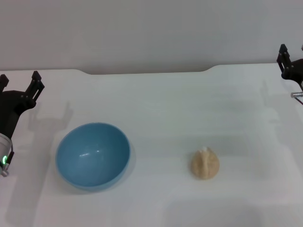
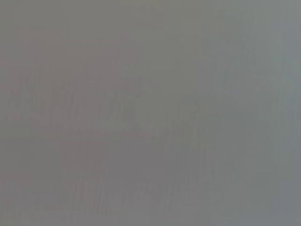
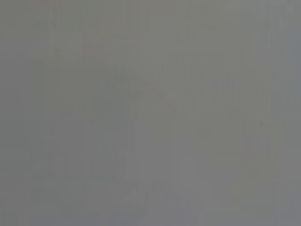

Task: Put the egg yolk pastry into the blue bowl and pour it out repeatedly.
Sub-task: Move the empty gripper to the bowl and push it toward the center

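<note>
Bowl and pastry on white table, both arms at the edges.

White table (image 1: 180,99) carries the blue bowl (image 1: 93,155) on the left, upright, nothing in it. Left gripper (image 1: 19,81) sits at the left edge beside the bowl, fingers spread, holding nothing. Right gripper (image 1: 292,53) at far right edge, partly out of view; fingers part open. Egg yolk pastry (image 1: 205,163) lies on the table, well apart from the bowl, to its right.
</note>
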`<move>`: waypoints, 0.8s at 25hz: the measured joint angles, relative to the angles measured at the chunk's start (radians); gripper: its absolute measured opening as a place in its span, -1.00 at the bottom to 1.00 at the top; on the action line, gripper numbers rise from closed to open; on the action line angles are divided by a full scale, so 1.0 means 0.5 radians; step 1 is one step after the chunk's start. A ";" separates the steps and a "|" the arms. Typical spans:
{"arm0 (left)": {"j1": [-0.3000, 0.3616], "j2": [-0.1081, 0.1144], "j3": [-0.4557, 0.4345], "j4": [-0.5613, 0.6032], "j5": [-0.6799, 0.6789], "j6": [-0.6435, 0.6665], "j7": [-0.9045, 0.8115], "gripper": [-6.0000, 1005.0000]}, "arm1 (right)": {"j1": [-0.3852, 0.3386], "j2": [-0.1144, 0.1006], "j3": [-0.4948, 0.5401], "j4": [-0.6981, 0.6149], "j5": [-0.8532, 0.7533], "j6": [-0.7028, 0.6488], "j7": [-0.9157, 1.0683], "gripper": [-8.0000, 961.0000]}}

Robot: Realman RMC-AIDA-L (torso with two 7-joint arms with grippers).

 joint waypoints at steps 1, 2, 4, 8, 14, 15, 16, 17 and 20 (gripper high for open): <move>0.000 0.000 0.001 0.002 0.000 0.000 0.000 0.72 | 0.001 -0.001 0.001 0.004 0.000 0.000 0.000 0.06; 0.000 0.000 0.003 0.003 0.000 0.000 0.000 0.72 | 0.002 -0.001 0.002 0.008 0.000 0.000 0.000 0.06; 0.000 0.000 0.007 0.005 0.000 0.000 0.000 0.72 | 0.003 -0.002 0.003 0.016 0.000 0.000 0.000 0.06; 0.000 0.001 0.011 0.006 0.000 0.000 0.000 0.72 | 0.003 -0.002 0.003 0.021 0.000 0.000 0.000 0.06; 0.000 -0.002 -0.006 0.005 0.000 0.000 -0.004 0.72 | 0.003 -0.002 0.006 0.023 0.000 0.000 0.000 0.06; 0.000 -0.002 -0.008 0.003 0.000 0.000 -0.004 0.72 | 0.002 -0.002 0.006 0.023 0.000 0.000 0.000 0.05; 0.000 -0.002 -0.009 0.002 0.000 0.000 -0.005 0.72 | 0.001 -0.002 0.006 0.023 0.000 0.000 0.000 0.05; 0.000 -0.002 -0.009 0.000 0.000 0.000 -0.005 0.72 | -0.001 -0.002 0.006 0.023 0.000 0.000 0.000 0.05; 0.000 -0.001 -0.008 0.001 0.000 -0.002 -0.005 0.72 | -0.012 0.000 0.007 0.023 0.000 0.000 0.000 0.05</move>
